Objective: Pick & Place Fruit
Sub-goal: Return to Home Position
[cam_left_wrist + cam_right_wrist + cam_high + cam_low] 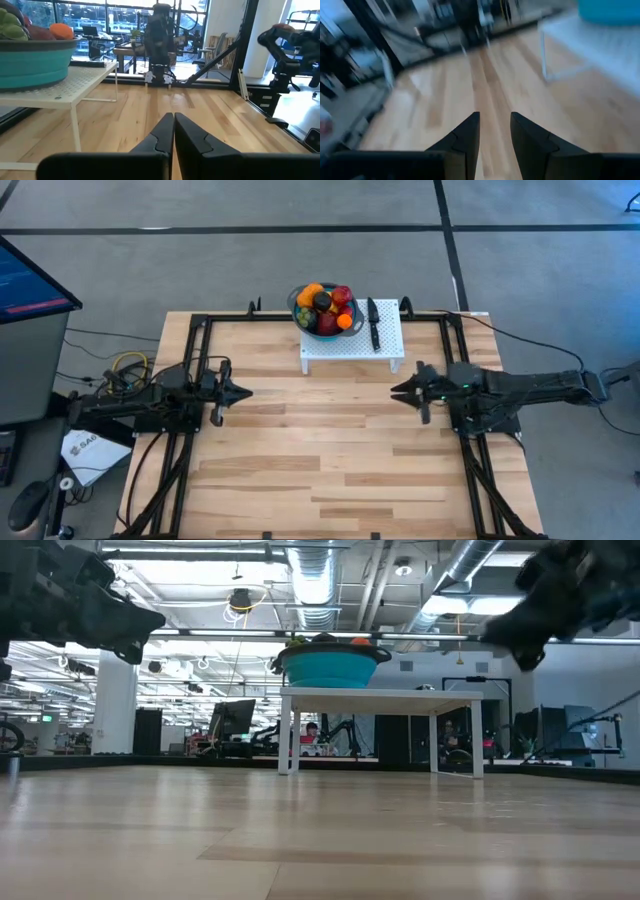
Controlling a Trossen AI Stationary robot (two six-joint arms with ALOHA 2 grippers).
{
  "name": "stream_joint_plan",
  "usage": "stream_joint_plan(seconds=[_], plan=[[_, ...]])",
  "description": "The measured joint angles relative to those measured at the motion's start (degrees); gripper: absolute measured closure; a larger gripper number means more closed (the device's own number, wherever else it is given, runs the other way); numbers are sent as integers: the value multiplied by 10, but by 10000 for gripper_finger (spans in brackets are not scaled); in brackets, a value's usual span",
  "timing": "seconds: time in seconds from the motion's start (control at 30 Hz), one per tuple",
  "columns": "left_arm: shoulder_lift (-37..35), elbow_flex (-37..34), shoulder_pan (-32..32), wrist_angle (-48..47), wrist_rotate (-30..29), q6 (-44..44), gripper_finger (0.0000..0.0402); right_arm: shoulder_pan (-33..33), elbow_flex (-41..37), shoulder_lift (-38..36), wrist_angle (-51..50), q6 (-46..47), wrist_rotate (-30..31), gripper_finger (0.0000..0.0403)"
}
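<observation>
- Across the near half of the counter (pixel 320 470) lies bare wood planking, with nothing to steer round.
- At 9 o'clock of the counter's middle, the left gripper (pixel 238 392) hangs over the wood, pointing toward 3 o'clock. Its jaws are pressed together on nothing.
- At 3 o'clock the right gripper (pixel 398 391) faces it, jaws a little apart and empty. The two are well apart.
- At 12 o'clock, by the far edge, a white perforated shelf (pixel 345 350) stands on thin legs.
- On the shelf's 9 o'clock end sits the blue bowl (pixel 293 302). The fruit (pixel 325 308) is heaped inside it, red, orange and dark pieces rising above the rim.
- Just beside the bowl, toward 3 o'clock, the black knife (pixel 373 323) lies flat on the shelf.
- The fruit look like light, hard, smooth toys, so they would probably slip or roll.
- Each is best pinched from above across its widest part, topmost pieces first.
- A nudge to the loose heap could send one over the rim.
- The bowl's rim and the knife crowd any reach from 3 o'clock, and the shelf legs block a low approach.
- Off the counter near 10 o'clock stands a monitor (pixel 30 285).
</observation>
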Motion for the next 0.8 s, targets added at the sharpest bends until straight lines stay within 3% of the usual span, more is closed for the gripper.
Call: stream_joint_plan(seconds=[0.17, 0.43, 0.6, 0.8], plan=[[0, 0, 0, 4, 0, 1, 392, -8, -13, -130, 13, 0, 0, 300], [0, 0, 0, 7, -1, 1, 390, -16, -79, -279, 36, 0, 0, 300], [0, 0, 0, 9, -1, 1, 393, -13, -141, -284, 123, -8, 6, 300], [3, 0, 0, 12, -1, 1, 394, -1, -141, -284, 98, -19, 12, 301]])
